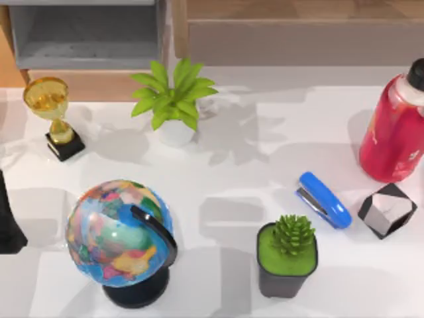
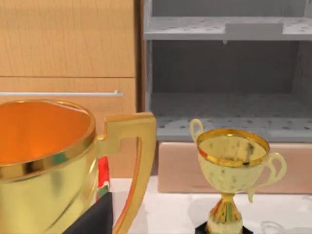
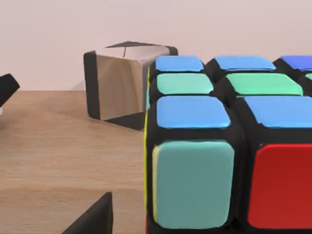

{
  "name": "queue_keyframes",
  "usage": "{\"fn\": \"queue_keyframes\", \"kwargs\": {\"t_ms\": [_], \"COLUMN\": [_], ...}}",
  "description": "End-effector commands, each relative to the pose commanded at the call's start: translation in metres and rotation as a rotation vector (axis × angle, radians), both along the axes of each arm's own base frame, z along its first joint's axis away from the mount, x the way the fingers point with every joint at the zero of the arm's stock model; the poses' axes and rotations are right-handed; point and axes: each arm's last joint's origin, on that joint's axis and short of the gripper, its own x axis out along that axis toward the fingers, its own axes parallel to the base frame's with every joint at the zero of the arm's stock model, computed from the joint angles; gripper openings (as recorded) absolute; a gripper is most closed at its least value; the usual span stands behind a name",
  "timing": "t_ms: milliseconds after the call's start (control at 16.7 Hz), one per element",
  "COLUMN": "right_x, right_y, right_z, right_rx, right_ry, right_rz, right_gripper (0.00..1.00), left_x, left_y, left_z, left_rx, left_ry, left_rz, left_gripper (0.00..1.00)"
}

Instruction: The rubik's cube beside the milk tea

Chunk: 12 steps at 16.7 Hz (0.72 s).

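**Rubik's cube** [image 1: 387, 211]: black-edged, with white and grey faces. It stood on the white table [image 1: 238, 165] at the near right, turned corner-on to us, just beside the near side of the milk tea. We could not tell whether the two touched. We judged the placement as good as made.

**Milk tea** [image 1: 395, 129]: tall red-pink bottle with a black cap, at the far right by the table's right side.

**Blue stapler** [image 1: 323, 199]: just left of the cube, lying slantwise.

**Other stock:**
- succulent in a black pot [image 1: 287, 255], near centre
- globe [image 1: 119, 232], near left
- leafy plant in a white pot [image 1: 173, 99], far centre
- gold trophy [image 1: 54, 116], far left

**Left arm** [image 1: 8, 222]: parked at the table's left edge, well apart from the cube. We could not tell whether the left gripper [image 2: 92, 219] was released or clenched. Its camera faced the trophy.

**Right gripper** [image 3: 92, 219]: we could not tell whether it was released or clenched. Its camera looked onto a many-coloured puzzle cube [image 3: 219, 161].

**Hazards, as we judged them:**
- A careless sweep near the cube could nudge it into the bottle.
- The bottle, being tall, might topple or roll off the right side.
- A push leftward would drive the cube against the stapler and spoil the pairing.
- Further correction seemed the likeliest cause of trouble.
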Motion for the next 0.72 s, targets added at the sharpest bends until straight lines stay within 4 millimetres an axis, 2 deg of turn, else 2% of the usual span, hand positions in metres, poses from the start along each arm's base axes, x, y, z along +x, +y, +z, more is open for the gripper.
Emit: {"fn": "queue_keyframes", "kwargs": {"t_ms": [120,720], "right_x": [0.0,0.0], "right_y": [0.0,0.0], "right_z": [0.0,0.0], "right_rx": [0.0,0.0], "right_ry": [0.0,0.0], "right_rz": [0.0,0.0], "right_gripper": [1.0,0.25], "left_x": [0.0,0.0], "left_y": [0.0,0.0], "left_z": [0.0,0.0], "left_rx": [0.0,0.0], "left_ry": [0.0,0.0], "left_rz": [0.0,0.0], "left_gripper": [1.0,1.0]}}
